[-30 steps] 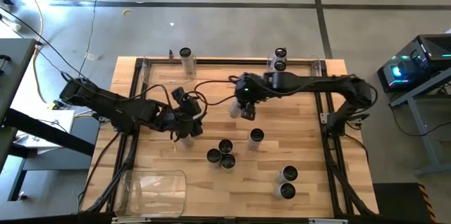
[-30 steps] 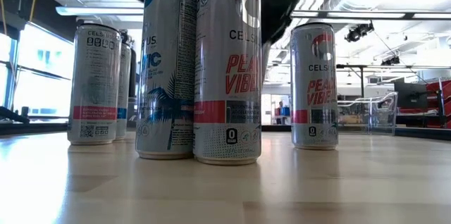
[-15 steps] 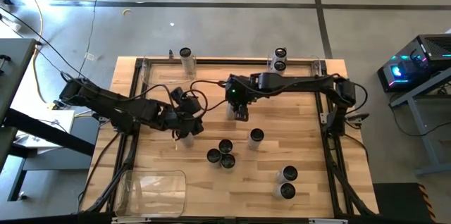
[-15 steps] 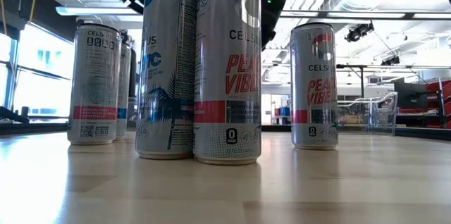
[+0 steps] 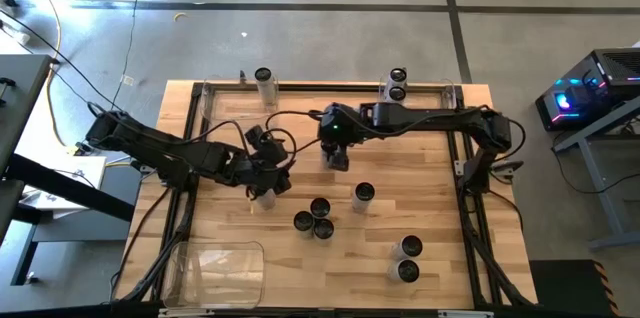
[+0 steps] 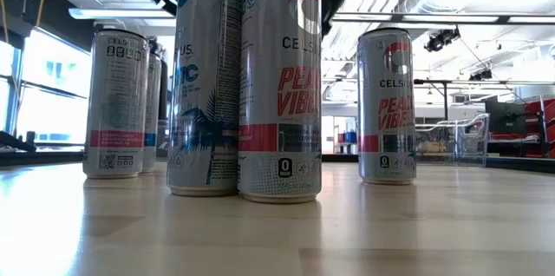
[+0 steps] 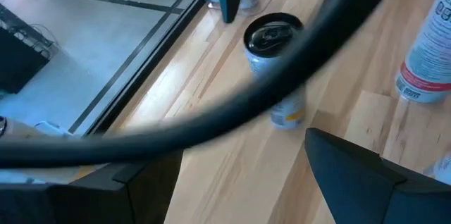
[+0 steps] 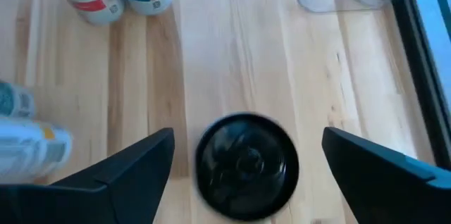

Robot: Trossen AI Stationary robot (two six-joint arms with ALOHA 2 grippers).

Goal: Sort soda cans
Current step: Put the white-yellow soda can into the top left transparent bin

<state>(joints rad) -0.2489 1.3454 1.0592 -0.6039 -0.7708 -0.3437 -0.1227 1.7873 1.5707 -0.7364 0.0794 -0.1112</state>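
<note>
The right gripper [image 5: 337,156] hung directly above an upright soda can [image 8: 246,165], its fingers [image 8: 134,165] spread wide on either side without touching it. The left gripper [image 5: 266,184], also open and empty, hovered beside the three-can cluster [image 5: 314,218] on the wooden table [image 5: 440,208].

Glossy printed metal cans [image 6: 280,85] on smooth pale wood table [image 6: 434,224]; clear plastic bin [image 5: 222,268]; matt black arms.
</note>
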